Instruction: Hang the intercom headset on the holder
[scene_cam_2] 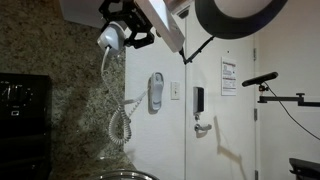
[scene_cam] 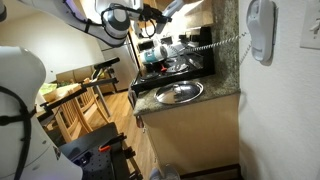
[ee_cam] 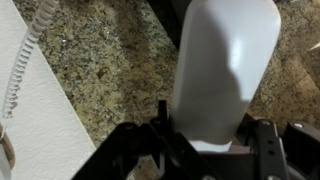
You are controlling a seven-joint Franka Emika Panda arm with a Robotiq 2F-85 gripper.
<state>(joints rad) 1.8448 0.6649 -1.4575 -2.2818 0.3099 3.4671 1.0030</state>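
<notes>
Pinching the intercom headset [ee_cam: 225, 70] across its smooth body, your gripper [ee_cam: 213, 150] holds something probably light, rigid and slippery, so mind the springy coiled cord [scene_cam_2: 120, 125] tugging it

The intercom headset [scene_cam_2: 108, 38] is up left of the holder [scene_cam_2: 156, 92] on the wall [scene_cam_2: 150, 145]; its cord [scene_cam_2: 119, 125] hangs below.

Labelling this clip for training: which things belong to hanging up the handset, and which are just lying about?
Job: intercom headset, gripped in the tool; its coiled cord; holder on the wall.
Lying about: steel bowl; switch plate; black stove.
</notes>
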